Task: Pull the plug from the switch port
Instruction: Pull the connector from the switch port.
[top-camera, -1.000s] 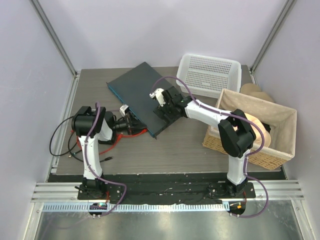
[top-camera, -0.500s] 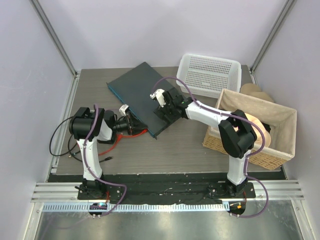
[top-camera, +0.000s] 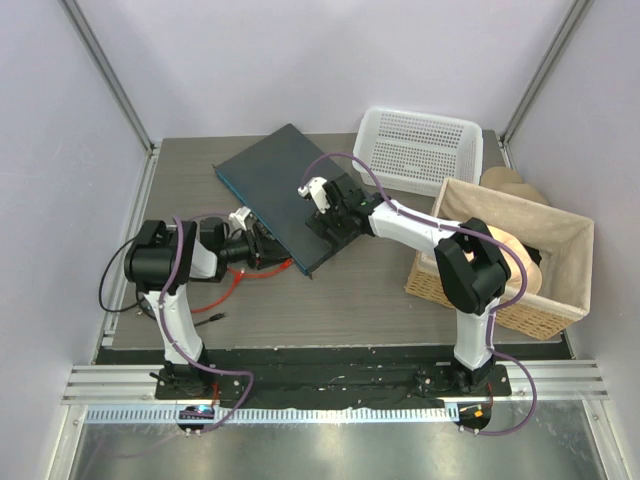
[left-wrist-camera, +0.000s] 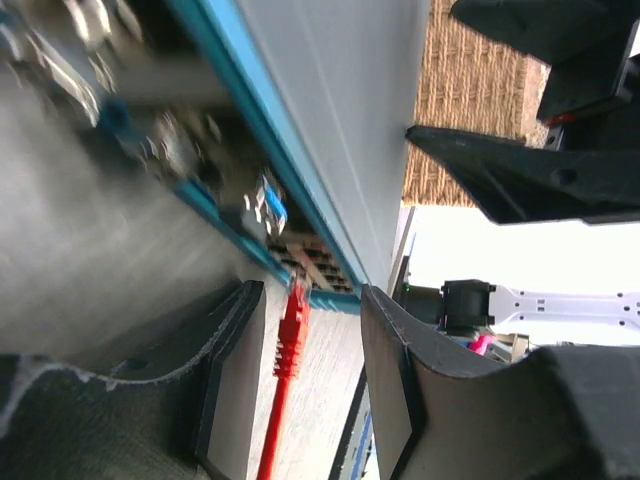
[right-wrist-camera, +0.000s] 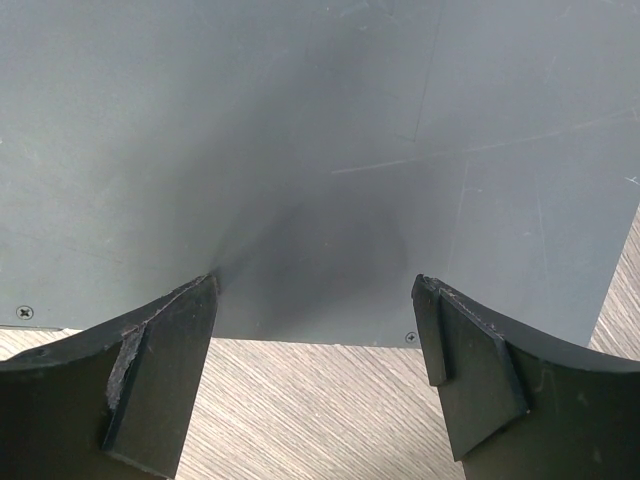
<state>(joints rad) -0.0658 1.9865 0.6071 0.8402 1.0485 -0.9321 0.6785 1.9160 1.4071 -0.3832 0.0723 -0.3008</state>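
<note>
The dark slate-grey flat metal switch (top-camera: 285, 190) lies slantwise on the grey wood-grain table (top-camera: 350, 290), with its narrow bluish front edge facing my left arm. In the left wrist view, the small red plastic plug (left-wrist-camera: 291, 335) has its nose at the row of sockets, and the thin red cable (left-wrist-camera: 268, 445) trails back toward the camera. I cannot tell whether the latch is engaged.

My left gripper (left-wrist-camera: 312, 300) is part open with one finger on each side of the plug. It grips nothing, and there is clear space between each pad and the red body. My right gripper (right-wrist-camera: 315, 290) is spread, with nothing between its fingers. It is poised over the switch's flat top near a corner, but I cannot tell whether it is pressing down.

To do this well, I would first centre the plug between the fingers (left-wrist-camera: 235, 360). I would close on the moulded body and not on the cable. Then I would draw straight back along the socket's axis, because a sideways tug is likely to jam the latch or drag the box. The right arm should press down to steady the switch as I pull.
</note>
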